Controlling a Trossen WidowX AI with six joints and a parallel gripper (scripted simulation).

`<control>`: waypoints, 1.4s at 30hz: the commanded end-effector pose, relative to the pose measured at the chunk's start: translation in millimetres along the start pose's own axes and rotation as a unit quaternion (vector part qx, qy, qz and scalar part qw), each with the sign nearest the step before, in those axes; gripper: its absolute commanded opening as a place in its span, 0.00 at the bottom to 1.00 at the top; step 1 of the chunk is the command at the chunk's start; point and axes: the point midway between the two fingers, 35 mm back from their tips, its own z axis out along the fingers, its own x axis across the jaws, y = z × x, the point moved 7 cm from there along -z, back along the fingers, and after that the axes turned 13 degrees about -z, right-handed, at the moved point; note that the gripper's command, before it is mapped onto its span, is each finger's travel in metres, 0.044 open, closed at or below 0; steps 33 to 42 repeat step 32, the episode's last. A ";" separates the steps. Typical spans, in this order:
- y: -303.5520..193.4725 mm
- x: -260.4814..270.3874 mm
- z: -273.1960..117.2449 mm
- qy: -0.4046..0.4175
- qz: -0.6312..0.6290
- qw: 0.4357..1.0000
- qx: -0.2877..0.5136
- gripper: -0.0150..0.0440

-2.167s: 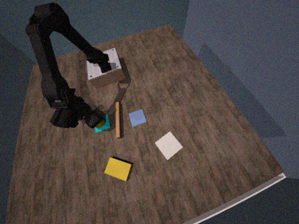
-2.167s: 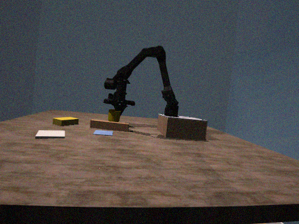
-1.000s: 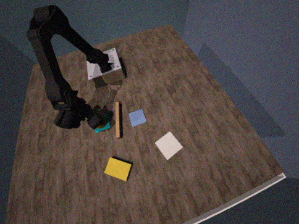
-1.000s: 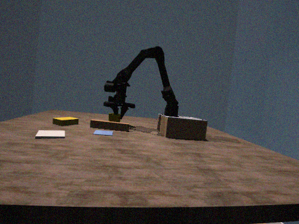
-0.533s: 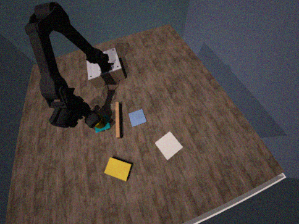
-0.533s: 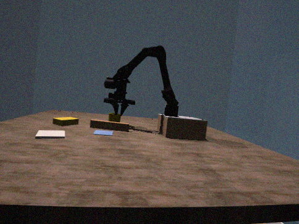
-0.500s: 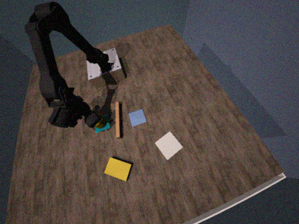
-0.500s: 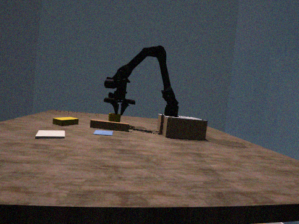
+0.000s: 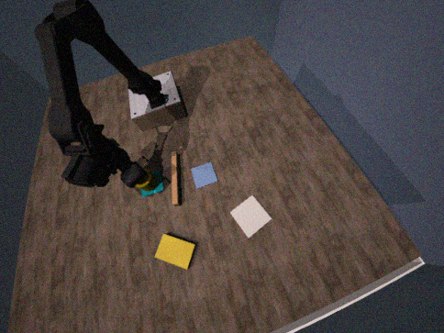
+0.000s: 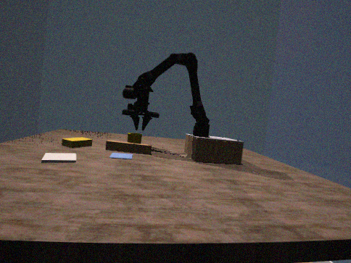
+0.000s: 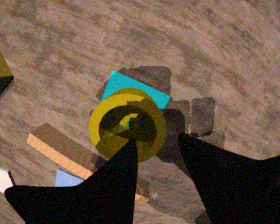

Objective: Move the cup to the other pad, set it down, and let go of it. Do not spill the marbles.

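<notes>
The yellow cup (image 11: pixel 126 126) is seen standing upright on the teal pad (image 11: pixel 134 88), at the far left part of the bench (image 9: pixel 298 151), just left of the wooden bar (image 9: pixel 174 178). The gripper (image 10: pixel 141 121) is held above the cup with its jaws spread partway, and nothing is pinched between them. From the side view, a gap is seen between the finger tips and the cup's rim. The step in hand is judged to be the letting go and pulling away. To do it well, the gripper should be lifted straight up, with the jaws kept apart, so the rim is not bumped and the cup is not tipped. A sideways swing should be saved until the fingers are well above the cup. Now the counting: one cup is seen, and one teal pad under it. One blue pad (image 9: pixel 204 174), one white pad (image 9: pixel 250 216) and one yellow block (image 9: pixel 174 250) are seen lying apart on the bench. One wooden bar and one box (image 10: pixel 214 148) under the arm are seen. Inside the cup, small bright spots are seen, but the marbles cannot be counted.
</notes>
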 end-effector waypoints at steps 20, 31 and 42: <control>1.2 1.1 -49.6 -0.001 0.001 1.000 0.000 1.00; 2.2 1.7 -59.4 0.001 0.000 1.000 -0.001 1.00; 2.2 1.7 -59.4 0.001 0.000 1.000 -0.001 1.00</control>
